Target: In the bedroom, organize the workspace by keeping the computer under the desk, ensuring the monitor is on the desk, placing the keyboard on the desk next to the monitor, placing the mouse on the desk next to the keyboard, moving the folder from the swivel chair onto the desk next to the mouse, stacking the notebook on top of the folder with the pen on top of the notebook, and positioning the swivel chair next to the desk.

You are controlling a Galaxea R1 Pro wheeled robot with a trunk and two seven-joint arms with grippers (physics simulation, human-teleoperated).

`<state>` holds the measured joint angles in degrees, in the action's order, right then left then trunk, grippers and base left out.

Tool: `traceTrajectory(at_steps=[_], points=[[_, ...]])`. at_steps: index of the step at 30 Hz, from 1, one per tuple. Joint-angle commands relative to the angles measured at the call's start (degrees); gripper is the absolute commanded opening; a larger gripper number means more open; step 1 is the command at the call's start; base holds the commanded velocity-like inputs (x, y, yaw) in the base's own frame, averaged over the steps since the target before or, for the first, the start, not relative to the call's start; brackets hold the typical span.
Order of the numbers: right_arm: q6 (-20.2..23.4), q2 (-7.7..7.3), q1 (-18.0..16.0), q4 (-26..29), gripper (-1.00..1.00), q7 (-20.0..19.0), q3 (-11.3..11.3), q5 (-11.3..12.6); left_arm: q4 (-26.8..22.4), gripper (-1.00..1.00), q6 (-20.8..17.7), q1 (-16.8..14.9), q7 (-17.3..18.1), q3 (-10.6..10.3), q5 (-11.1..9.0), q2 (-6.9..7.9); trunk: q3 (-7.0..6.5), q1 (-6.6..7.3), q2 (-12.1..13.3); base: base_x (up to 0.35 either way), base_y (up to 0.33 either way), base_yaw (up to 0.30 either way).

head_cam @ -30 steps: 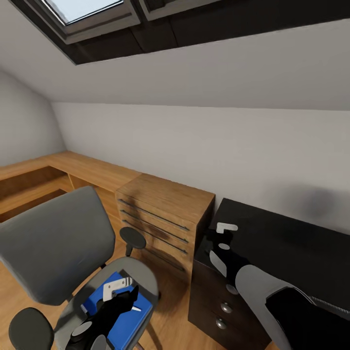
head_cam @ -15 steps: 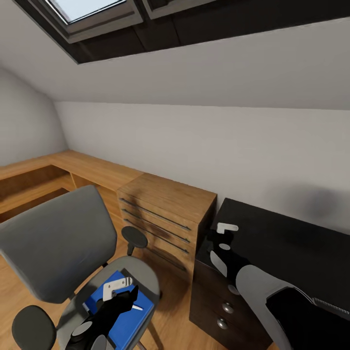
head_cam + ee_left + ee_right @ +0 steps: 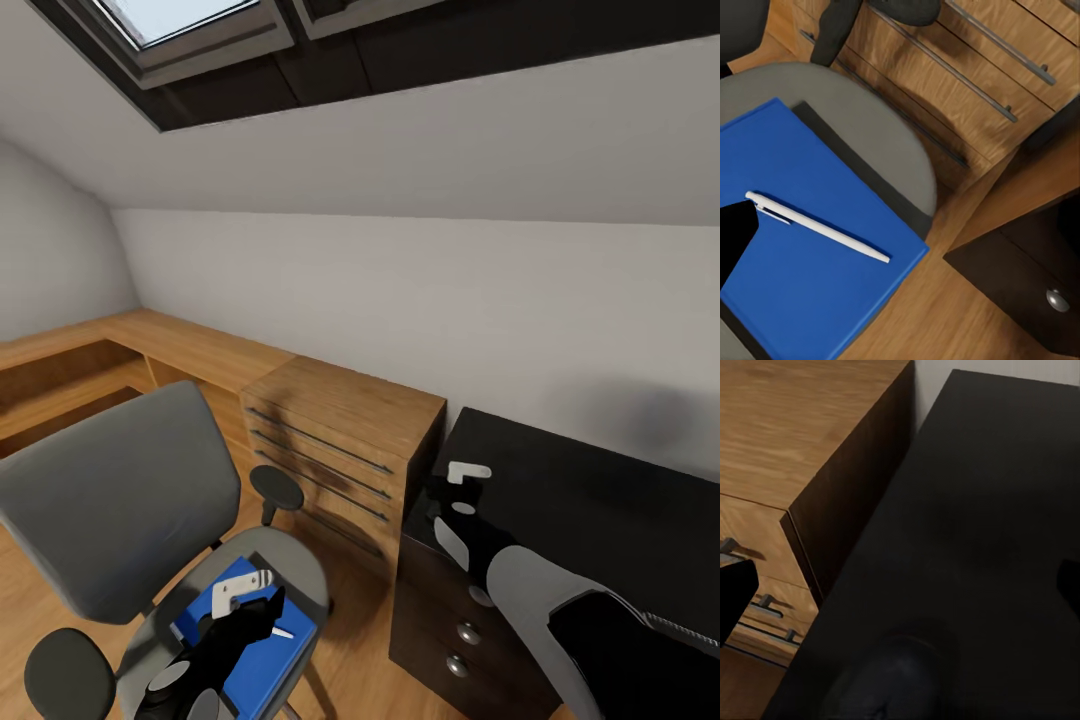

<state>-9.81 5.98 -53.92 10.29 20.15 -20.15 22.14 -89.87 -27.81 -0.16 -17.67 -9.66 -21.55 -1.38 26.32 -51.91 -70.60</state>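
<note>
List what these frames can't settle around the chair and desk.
- Left hand state: head view, too small and dark over the folder; left wrist view shows one black tip at each side edge.
- Notebook under the folder: left wrist view, only a dark sliver.
- Desk right part: cut off by the frame, covered by the right arm.

Pale grey walls (image 3: 400, 300) slope up to a dark-framed skylight (image 3: 180, 25) that shows bright sky at the top of the head view. A long low oak shelf unit (image 3: 130, 350) runs along the foot of the wall into the corner. Beside it stands an oak dresser (image 3: 335, 450) with thin dark bar handles across its drawers, its side close against a black piece of furniture. The floor (image 3: 350, 650) is warm light wood planks. Light is soft and even.
</note>
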Motion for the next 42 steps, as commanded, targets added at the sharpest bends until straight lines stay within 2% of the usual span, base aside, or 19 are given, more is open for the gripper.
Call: traceTrajectory(at_steps=[1, 5, 10, 19, 25, 29, 42], points=[[1.12, 0.0, -0.05, -0.09, 1.0, 0.16, -0.5, 0.64, -0.42, 1.0, -0.14, -0.02, -0.52, -0.07, -0.6, -0.04, 0.05, 0.0, -0.04, 0.0, 0.0, 0.0], [5.45, -0.01, -0.05, -0.11, 1.0, 0.03, -0.5, 0.72, -1.57, 1.0, -0.19, -0.03, -0.52, -0.22, -0.6, -0.12, 0.05, 0.0, -0.04, 0.0, 0.0, 0.0], [7.27, -0.01, -0.05, -0.1, 1.0, 0.01, -0.51, 0.71, -2.05, 1.0, -0.22, -0.03, -0.59, -0.55, -0.6, -0.19, 0.77, -0.88, -1.64, 0.0, 0.0, 0.0], [7.65, -0.01, -0.05, -0.08, 1.0, 0.06, -0.51, 0.68, -2.15, 1.0, -0.23, -0.03, -0.61, -0.72, -0.6, -0.2, 2.39, -2.86, -5.25, 0.0, 0.0, 0.0], [7.7, -0.01, -0.05, -0.09, 1.0, 0.07, -0.51, 0.73, -2.15, 1.0, -0.2, -0.02, -0.61, -1.83, -0.6, -0.19, 3.46, -4.18, -7.66, 0.0, 0.0, 0.0], [7.78, -0.01, -0.05, -0.07, 1.0, 0.07, -0.5, 0.79, -2.15, 1.0, -0.21, -0.04, -0.61, -1.93, -0.6, -0.12, 3.82, -4.62, -8.46, 0.0, 0.0, 0.0], [7.79, -0.01, -0.05, -0.07, 1.0, 0.07, -0.51, 0.8, -1.66, 1.0, -0.42, -0.02, -0.61, -1.86, -0.52, 0.15, 3.82, -4.62, -8.46, 0.022, 0.006, 0.0]])
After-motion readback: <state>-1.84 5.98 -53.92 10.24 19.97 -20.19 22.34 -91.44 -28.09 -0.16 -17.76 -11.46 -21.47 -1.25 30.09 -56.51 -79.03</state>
